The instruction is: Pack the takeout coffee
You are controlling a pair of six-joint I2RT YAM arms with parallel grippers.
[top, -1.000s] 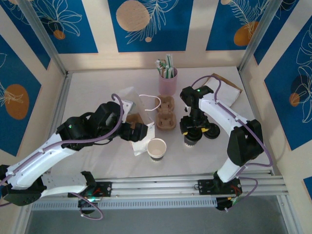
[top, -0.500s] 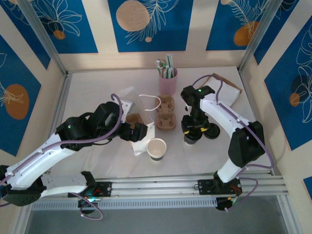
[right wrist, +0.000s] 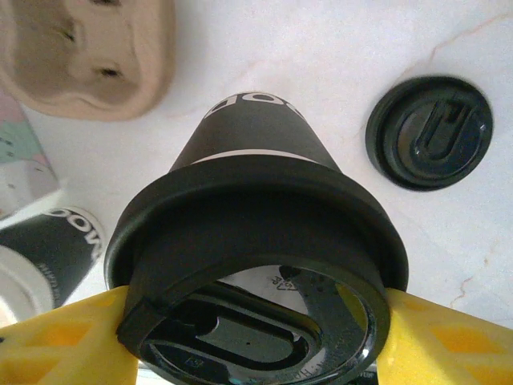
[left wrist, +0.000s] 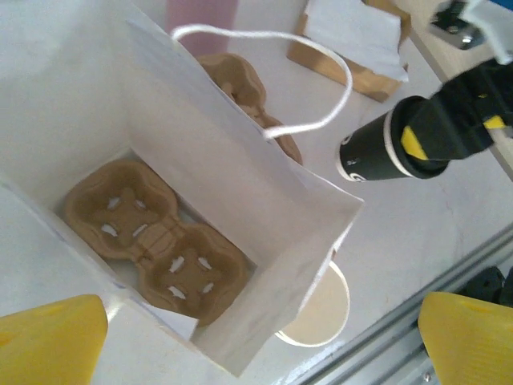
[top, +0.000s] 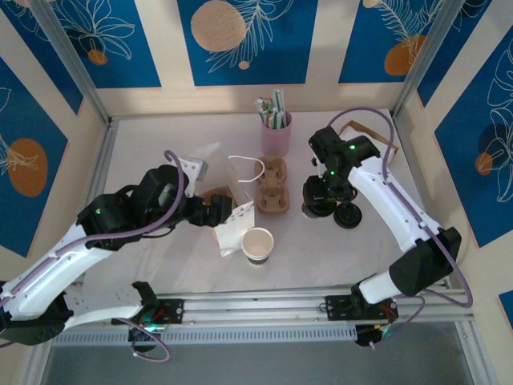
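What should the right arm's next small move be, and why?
Probably carry the lidded cup left, toward the mouth of the open paper bag. The right end effector already grips it at the lid, and the cup carrier at the bottom of the bag has both holes empty.

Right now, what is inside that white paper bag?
A brown cardboard cup carrier lies at the bottom of the bag, both holes empty. Anything beneath it is covered.
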